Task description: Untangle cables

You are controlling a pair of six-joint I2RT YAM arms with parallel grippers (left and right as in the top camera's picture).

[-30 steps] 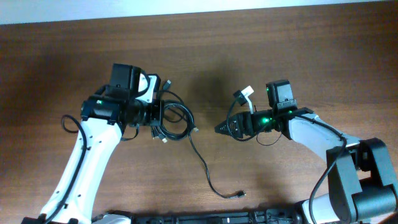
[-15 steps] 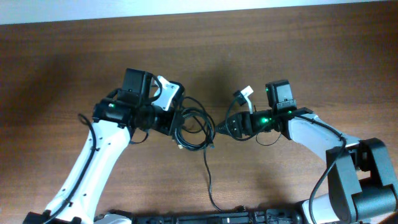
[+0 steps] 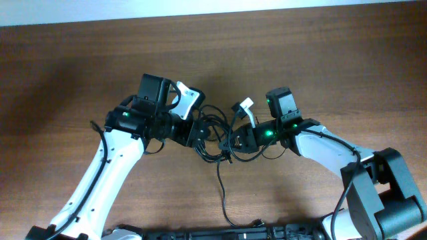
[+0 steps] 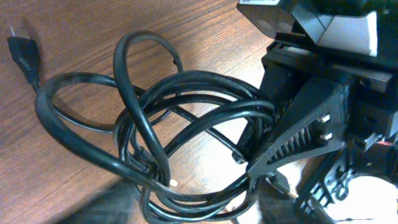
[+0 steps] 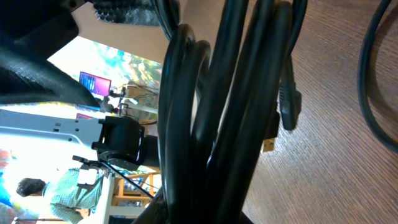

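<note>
No readable text, brand, number or sign in any view. The white patch [image 4: 367, 31] at the top right of the left wrist view looks blank. The purple screen [image 5: 94, 81] behind, in the right wrist view, possibly shows content, but it's too blurred to read.

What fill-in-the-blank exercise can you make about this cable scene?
1. The cables are ___ in colour.
2. They are held above a ___ table.
3. In the overhead view, one loose cable trails toward the ___ edge.
Missing words: black; wooden; bottom.
</note>
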